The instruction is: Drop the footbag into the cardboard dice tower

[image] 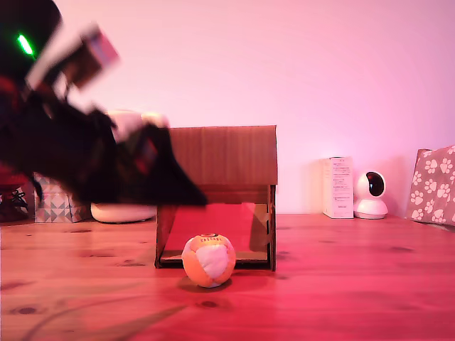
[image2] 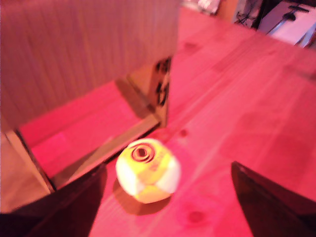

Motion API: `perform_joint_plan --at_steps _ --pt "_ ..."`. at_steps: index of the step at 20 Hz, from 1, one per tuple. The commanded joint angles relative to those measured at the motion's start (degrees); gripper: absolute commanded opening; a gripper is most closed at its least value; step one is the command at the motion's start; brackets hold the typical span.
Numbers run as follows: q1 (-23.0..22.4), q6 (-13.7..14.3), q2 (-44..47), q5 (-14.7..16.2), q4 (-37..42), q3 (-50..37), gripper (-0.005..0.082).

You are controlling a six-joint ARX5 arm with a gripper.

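Gripper [image2: 168, 197] fingers [image2: 74, 207] are standing spread wide in the wrist view, 2 dark tips flanking empty table, holding nothing. Between and just ahead of them the footbag [image2: 147, 170] is sitting on the table [image2: 256, 113], apart from both tips, its round printed label facing up toward the camera. In the exterior view the arm is showing as a dark, motion-blurred mass at the exterior view's left, with the gripper [image: 167, 185] raised above the table and overlapping the tower's left edge; a green light is glowing near the top of the arm.

In that same view the footbag [image: 208, 261] is resting on the wood just in front of the tower's lower opening, a white panel facing the camera and orange around it. Behind it the tower [image: 227, 160] is standing upright, its solid brown panel above and the red ramp [image: 213, 224] sloping inside the opening below.

Farther out, along the wall at the exterior view's right, a white carton [image: 338, 187], a small round white camera [image: 370, 194] and a paw-print box [image: 434, 185] are standing. At the exterior view's left a patterned box [image: 57, 207] and a pale rounded object [image: 122, 212] are sitting behind the arm.
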Motion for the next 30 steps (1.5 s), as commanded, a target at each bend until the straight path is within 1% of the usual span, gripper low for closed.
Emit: perform_joint_plan --at_steps 1,3,5,7,10,15,16,17,18,21,24,25,28,30 --pt "-0.9 -2.5 2.2 -2.6 3.3 -0.4 0.0775" --pt "-1.7 -3.7 5.4 -4.3 6.3 0.1 0.0775" --pt "-2.2 -5.8 8.7 -6.1 6.3 1.6 0.0775" --pt "-2.4 -7.1 11.7 -7.1 6.3 3.6 0.0775" --pt "-2.4 -8.6 14.9 -7.0 6.1 6.4 0.0775" --pt "-2.4 -9.2 18.7 -6.9 2.6 10.3 0.0774" --pt "-2.4 -9.4 18.9 -6.9 2.1 10.5 0.0761" --pt "-2.4 -9.6 19.1 -6.9 1.8 10.7 0.0719" --pt "-2.4 -10.4 19.1 -7.0 1.1 10.9 0.0645" --pt "-2.3 -10.4 19.1 -7.0 0.5 10.9 0.0322" --pt "-2.4 -10.4 19.1 -6.9 0.6 10.9 0.0112" --pt "-2.4 -10.4 18.9 -6.2 0.4 11.0 0.008" --pt "-2.4 -10.2 15.9 -3.8 -3.3 10.9 0.0076" --pt "-2.6 -9.9 11.9 -3.9 -7.8 10.9 0.0076"
